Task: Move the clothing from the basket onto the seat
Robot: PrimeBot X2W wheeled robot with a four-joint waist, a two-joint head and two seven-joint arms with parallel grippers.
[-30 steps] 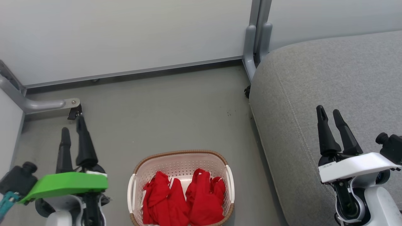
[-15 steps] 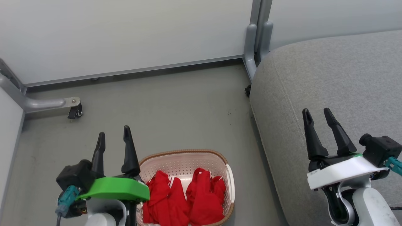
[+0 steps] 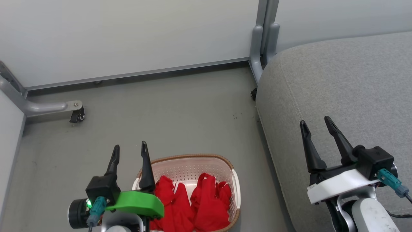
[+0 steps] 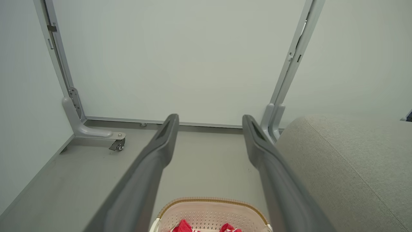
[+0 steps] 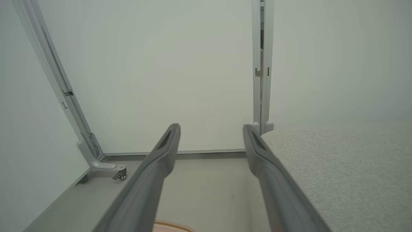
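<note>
**As matters stand: nothing gripped, nothing transferred**

Where the head view's lower centre meets the bottom edge, the cream-white rounded-rectangular plastic laundry basket with perforated walls and a brown woven-look rim (image 3: 193, 158) stands on the grey floor (image 3: 161, 112). Inside it lies the clothing (image 3: 206, 199): two bright red soft garments side by side, with a white strip showing between the folds. The large grey woven-fabric upholstered seat (image 3: 354, 80) occupies the right of the frame, well apart from the clothing.

The left gripper (image 3: 130, 145), at lower left, has its two long dark fingers spread wide and holds nothing. Its green bracket (image 3: 138, 201) overlaps the basket's left rim in the picture. The right gripper (image 3: 315, 120), at lower right, is likewise spread wide and empty, and is seen over the seat's near edge.

A grey metal frame leg with a caster (image 3: 77, 115) sits at mid left.
</note>
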